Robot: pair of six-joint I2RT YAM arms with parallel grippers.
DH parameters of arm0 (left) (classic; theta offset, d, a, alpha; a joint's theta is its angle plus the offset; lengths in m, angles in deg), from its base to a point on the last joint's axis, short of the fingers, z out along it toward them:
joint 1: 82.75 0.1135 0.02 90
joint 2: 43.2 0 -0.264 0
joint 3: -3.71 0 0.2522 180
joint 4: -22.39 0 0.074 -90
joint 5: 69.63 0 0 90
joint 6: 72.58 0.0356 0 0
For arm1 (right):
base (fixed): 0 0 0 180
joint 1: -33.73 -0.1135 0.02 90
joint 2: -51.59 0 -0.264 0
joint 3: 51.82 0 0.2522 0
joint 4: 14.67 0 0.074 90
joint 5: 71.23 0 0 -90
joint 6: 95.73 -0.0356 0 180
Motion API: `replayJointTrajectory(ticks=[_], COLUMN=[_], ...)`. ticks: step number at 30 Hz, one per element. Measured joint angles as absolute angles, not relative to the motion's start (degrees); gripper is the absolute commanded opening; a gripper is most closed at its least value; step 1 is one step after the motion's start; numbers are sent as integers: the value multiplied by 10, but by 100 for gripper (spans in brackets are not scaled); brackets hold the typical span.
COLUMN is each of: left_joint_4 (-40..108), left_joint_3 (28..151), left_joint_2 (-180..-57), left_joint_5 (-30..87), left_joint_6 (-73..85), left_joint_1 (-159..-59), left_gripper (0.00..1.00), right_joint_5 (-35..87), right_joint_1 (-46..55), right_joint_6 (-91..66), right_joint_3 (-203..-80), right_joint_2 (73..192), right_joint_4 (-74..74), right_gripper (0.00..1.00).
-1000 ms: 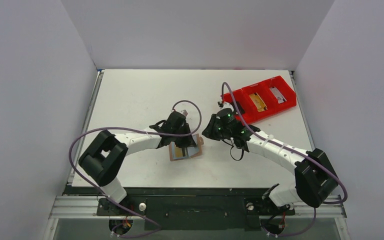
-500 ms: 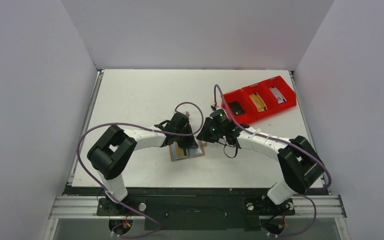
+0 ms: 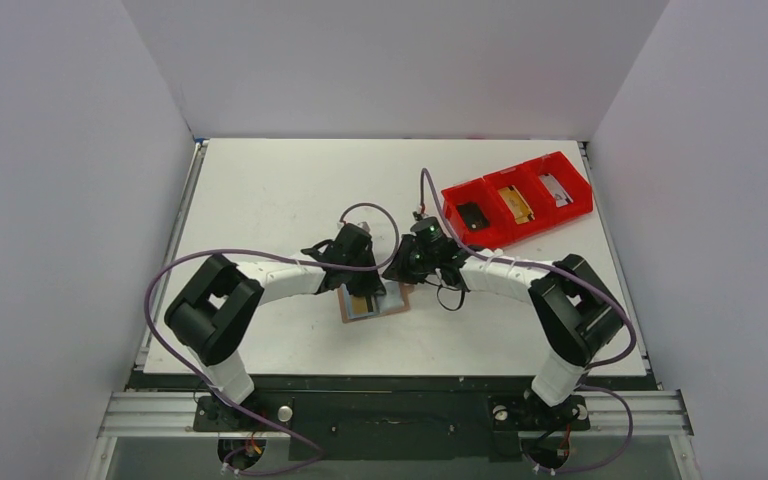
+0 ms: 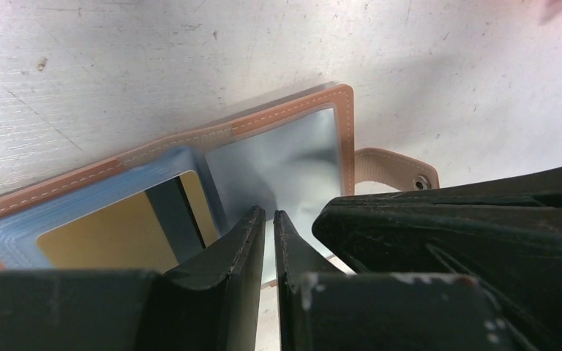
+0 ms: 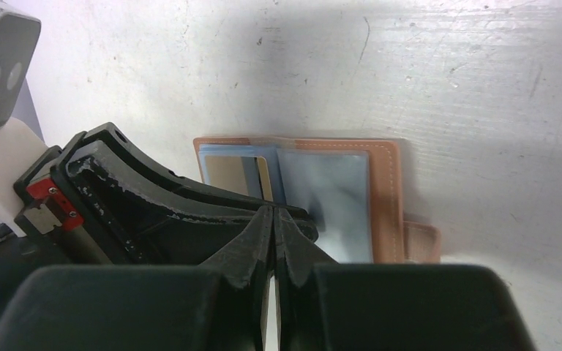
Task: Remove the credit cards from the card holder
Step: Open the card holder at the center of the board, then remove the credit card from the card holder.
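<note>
Moving in beside the nearly closed left gripper (image 4: pixel 269 218), the right gripper (image 5: pixel 273 213) has just pressed its jaws together over the open card holder (image 5: pixel 383 191) lying on the table (image 3: pixel 280 190), probably preparing to pull its gold card (image 4: pixel 102 245).

Your left arm (image 3: pixel 280 278) and right arm (image 3: pixel 505 272) wore smooth white shells over their long links, with chunky black housings at every joint. A purple cable (image 3: pixel 364 207) looped off the left one, and a second purple cable (image 3: pixel 423 185) curled off the right. Small green lights (image 3: pixel 426 227) glowed on the right wrist. Both bases were bolted to a black plate (image 3: pixel 390 415). Your left gripper (image 4: pixel 269 213) had matte black fingers, scuffed pale along their edges, and a red block (image 5: pixel 51 194) with tiny screws set into its body. Your right gripper (image 5: pixel 273 210) had the same dark, scratched fingers.
</note>
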State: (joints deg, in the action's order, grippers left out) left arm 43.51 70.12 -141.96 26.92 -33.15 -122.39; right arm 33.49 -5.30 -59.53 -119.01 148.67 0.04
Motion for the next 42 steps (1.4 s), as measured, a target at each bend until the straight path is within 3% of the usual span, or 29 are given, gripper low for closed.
replayJointTrajectory(ticks=[15, 22, 42], left_joint_4=[496, 519, 507], left_joint_3=[668, 640, 627], left_joint_2=[-1306, -1279, -1312], left_joint_5=[230, 219, 220], left_joint_6=[-298, -284, -284], left_joint_1=[-1181, -1157, -1157], left_gripper=[11, 11, 6], right_joint_5=[404, 416, 431], right_joint_1=[-55, -65, -66], right_joint_6=[-588, -573, -559], right_joint_3=[-1184, -1200, -1205], right_joint_2=[1518, 1537, 1579], right_joint_4=[-42, -37, -43], right_gripper=[7, 18, 18])
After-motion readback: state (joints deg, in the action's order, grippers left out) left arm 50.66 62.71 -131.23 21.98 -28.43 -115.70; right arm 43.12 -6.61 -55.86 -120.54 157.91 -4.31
